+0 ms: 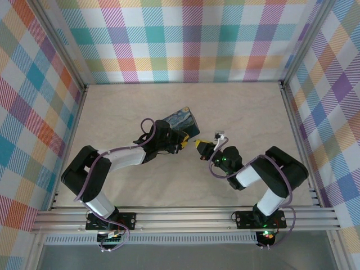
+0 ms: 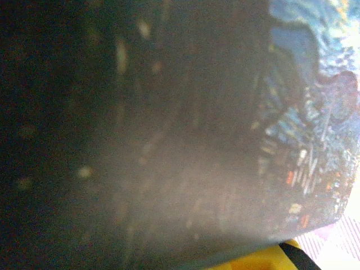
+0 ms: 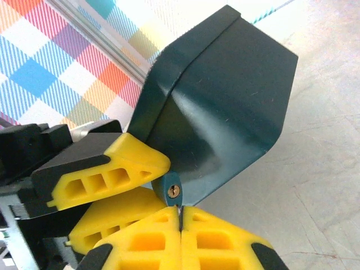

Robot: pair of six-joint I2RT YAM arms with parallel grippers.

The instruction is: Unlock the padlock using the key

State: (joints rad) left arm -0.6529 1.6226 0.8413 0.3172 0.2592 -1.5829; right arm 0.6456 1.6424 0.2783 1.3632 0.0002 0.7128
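The blue padlock (image 3: 173, 191) hangs at the edge of the starry-night box (image 3: 225, 101), its brass keyhole facing my right wrist camera. My left gripper (image 1: 183, 140) is shut on the padlock, one yellow finger (image 3: 112, 169) above it and one below. My right gripper (image 3: 180, 216) is shut on the key (image 3: 180, 210), a thin sliver of metal poking out between the pressed-together fingertips. The key tip sits just under the keyhole, not inside it. From above, the right gripper (image 1: 199, 145) points at the left one beside the box (image 1: 183, 121). The box's painted side (image 2: 304, 112) looms very close and blurred in the left wrist view.
A small white object (image 1: 220, 135) is fixed on top of my right gripper. Plaid walls and aluminium rails (image 1: 292, 118) enclose the table on three sides. Bare wood stretches behind and to both sides of the box.
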